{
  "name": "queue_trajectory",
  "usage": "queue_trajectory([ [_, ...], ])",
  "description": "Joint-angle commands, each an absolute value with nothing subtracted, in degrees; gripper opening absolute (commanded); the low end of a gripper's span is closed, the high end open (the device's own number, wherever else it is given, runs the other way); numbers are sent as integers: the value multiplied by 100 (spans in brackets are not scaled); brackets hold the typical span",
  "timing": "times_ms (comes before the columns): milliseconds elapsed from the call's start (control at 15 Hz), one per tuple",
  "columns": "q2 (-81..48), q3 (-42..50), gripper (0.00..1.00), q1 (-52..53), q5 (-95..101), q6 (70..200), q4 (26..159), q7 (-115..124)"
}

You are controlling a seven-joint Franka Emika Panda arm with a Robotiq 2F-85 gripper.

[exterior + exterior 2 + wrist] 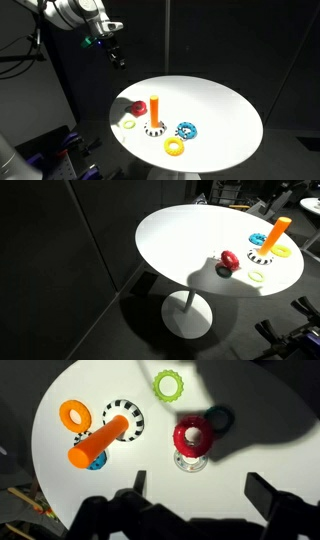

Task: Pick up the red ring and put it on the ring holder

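Observation:
The red ring (192, 435) rests on the white round table (60, 480), partly over a small clear disc (192, 459). It shows in both exterior views (134, 107) (229, 260). The ring holder, an orange peg (98, 442) on a black-and-white base (127, 417), stands beside it, bare (155, 105) (277, 232). My gripper (200, 490) is open and empty, high above the table, with the red ring between and beyond its fingers. In an exterior view it hangs up at the back, off the table's edge (117, 58).
A yellow-orange ring (73, 414) (175, 146) lies by the holder. A pale green toothed ring (168, 385) (128, 124) lies near the red ring. A blue toothed ring (187, 130) is mostly hidden behind the peg in the wrist view. The surroundings are dark.

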State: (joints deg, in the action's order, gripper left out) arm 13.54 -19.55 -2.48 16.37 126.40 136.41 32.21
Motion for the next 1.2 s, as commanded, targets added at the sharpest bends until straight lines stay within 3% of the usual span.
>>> queue_trajectory([
  [0,1336,-1721,100,-5,1701,12610,13623,3264],
  [467,1336,-1721,100,-5,1701,12610,13621,3264],
  [1133,345,-1294,100,210,1794,12874,13262,3289],
])
